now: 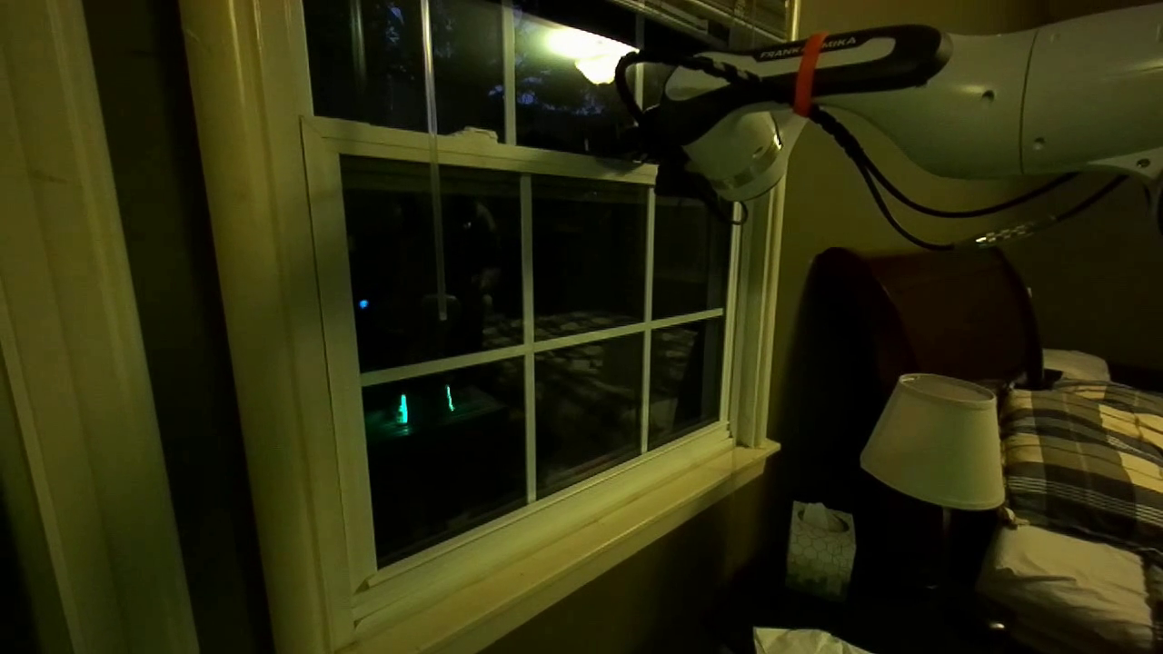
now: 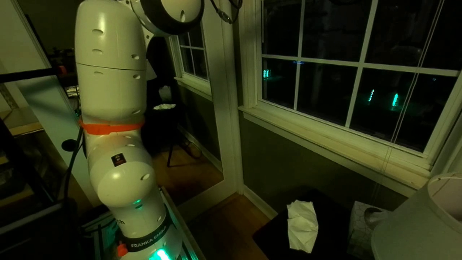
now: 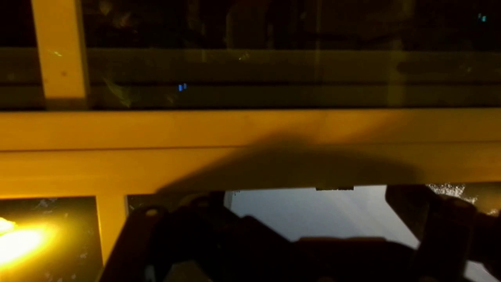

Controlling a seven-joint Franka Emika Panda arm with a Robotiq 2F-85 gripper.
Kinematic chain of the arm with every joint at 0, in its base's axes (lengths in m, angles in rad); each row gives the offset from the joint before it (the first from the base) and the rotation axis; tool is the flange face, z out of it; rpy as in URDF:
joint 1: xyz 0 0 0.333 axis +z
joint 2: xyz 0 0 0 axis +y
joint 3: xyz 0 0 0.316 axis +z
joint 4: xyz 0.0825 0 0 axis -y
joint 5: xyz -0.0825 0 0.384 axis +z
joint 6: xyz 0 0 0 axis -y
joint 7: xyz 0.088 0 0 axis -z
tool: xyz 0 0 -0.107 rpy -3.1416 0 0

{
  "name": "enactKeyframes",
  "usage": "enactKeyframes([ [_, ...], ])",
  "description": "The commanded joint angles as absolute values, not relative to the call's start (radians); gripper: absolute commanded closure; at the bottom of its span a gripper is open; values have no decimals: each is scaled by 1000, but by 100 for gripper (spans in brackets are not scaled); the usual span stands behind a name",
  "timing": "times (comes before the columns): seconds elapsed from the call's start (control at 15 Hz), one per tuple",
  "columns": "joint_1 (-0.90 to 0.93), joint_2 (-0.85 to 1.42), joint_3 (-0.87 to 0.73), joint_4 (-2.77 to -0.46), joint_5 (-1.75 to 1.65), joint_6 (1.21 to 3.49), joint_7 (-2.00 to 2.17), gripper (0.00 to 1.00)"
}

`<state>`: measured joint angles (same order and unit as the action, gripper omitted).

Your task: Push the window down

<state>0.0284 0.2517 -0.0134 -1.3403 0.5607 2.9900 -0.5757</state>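
Note:
The window, a white-framed sash with six dark panes, also shows in an exterior view. Its bottom rail sits at the sill with no visible gap. In the wrist view its top rail runs level across the picture. My gripper is a dark shape at the right part of the top rail, partly hidden by the wrist. In the wrist view the gripper's dark fingers are spread apart along the rail's edge, with nothing between them. I cannot tell whether they touch the rail.
A blind wand hangs before the sash, with raised blinds above. The sill juts out below. A lamp, a tissue box and a bed stand to the right. Crumpled paper lies on a dark table.

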Motion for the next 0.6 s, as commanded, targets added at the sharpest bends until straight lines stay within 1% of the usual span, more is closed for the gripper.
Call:
enactKeyframes([
  [0.0,29,274,-75,-1416,492,2941,-525,0],
  [0.53,33,246,-71,-1491,495,3005,-542,0],
])
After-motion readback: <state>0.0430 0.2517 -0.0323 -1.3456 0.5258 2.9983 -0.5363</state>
